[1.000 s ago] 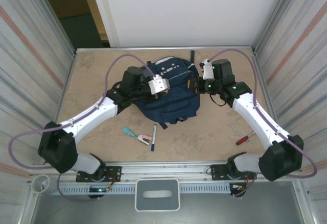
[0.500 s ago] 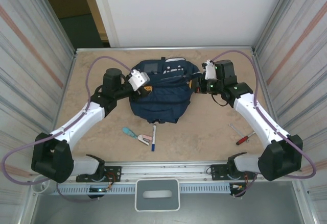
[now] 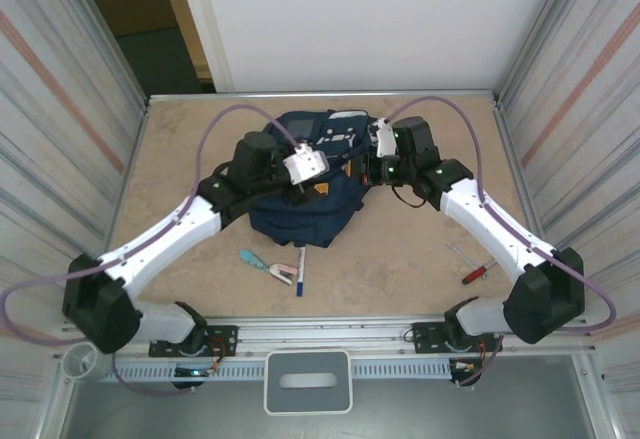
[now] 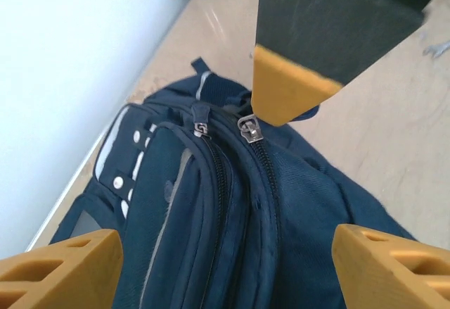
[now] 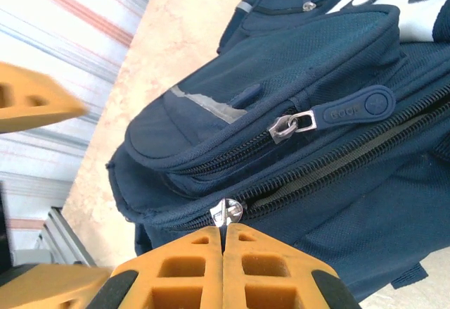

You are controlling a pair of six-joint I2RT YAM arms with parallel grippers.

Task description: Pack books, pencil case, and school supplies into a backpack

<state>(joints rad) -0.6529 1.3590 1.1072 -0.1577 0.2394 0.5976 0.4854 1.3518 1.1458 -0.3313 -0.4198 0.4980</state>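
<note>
Over the navy backpack (image 3: 300,199) the left end effector (image 4: 226,267) hangs released, its fingers (image 4: 60,267) spread wide with nothing between them. Opposite it, the right end effector (image 5: 223,249) is clenched on a small metal zipper pull (image 5: 226,212), pads pressed together. The backpack sits on the table (image 3: 400,259), toward the far side. In front of it, on the near side, the marker (image 3: 300,269) and the teal-and-pink stapler (image 3: 262,261) lie close together, and the red-handled screwdriver (image 3: 478,271) lies well off to the right
</note>
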